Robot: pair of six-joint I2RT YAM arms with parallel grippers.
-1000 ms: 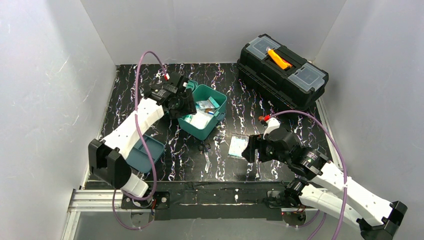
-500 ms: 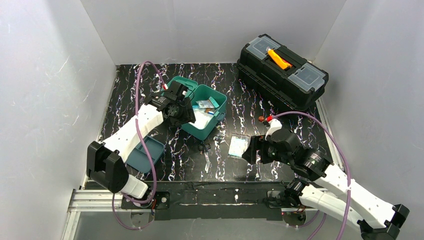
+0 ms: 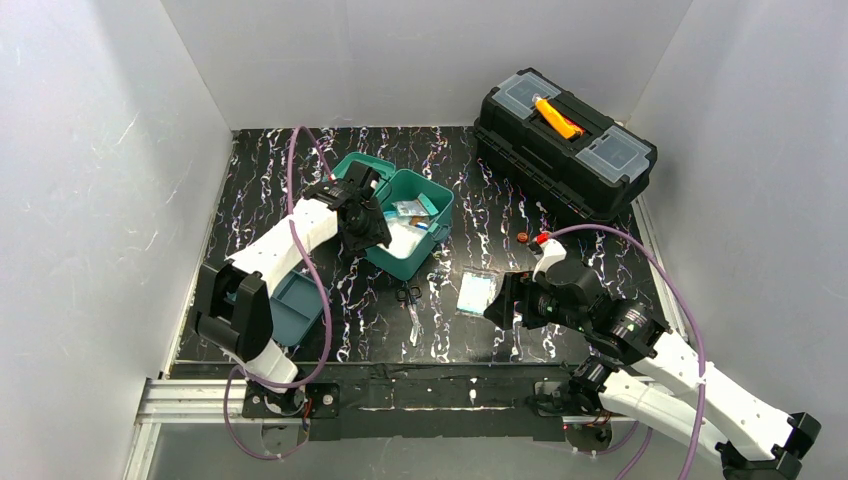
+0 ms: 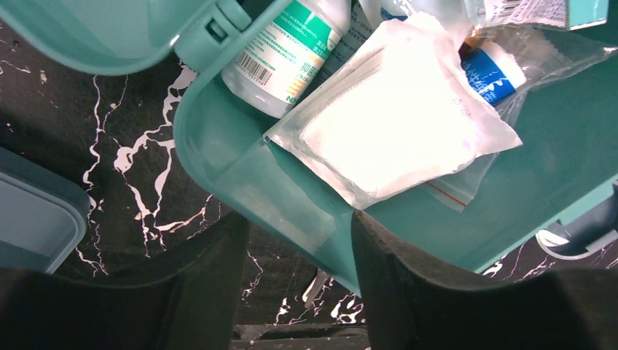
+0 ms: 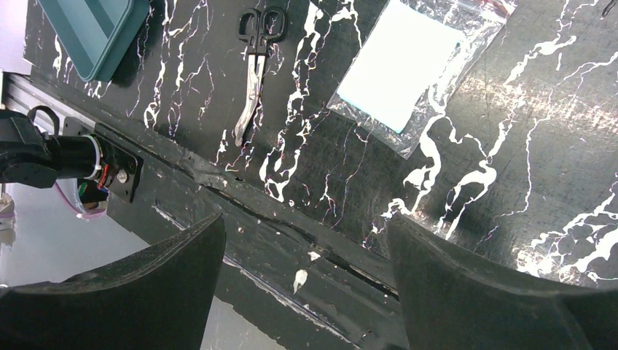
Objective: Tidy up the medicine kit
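Just beside left hand (image 4: 299, 222) lies medicine kit (image 4: 218, 149).

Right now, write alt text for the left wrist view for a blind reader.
An open teal medicine kit holds a sealed gauze packet, a green-labelled white bottle and a small blue-labelled item in clear plastic. The left hand has its dark fingers apart at the kit's near wall, over a black marbled table.
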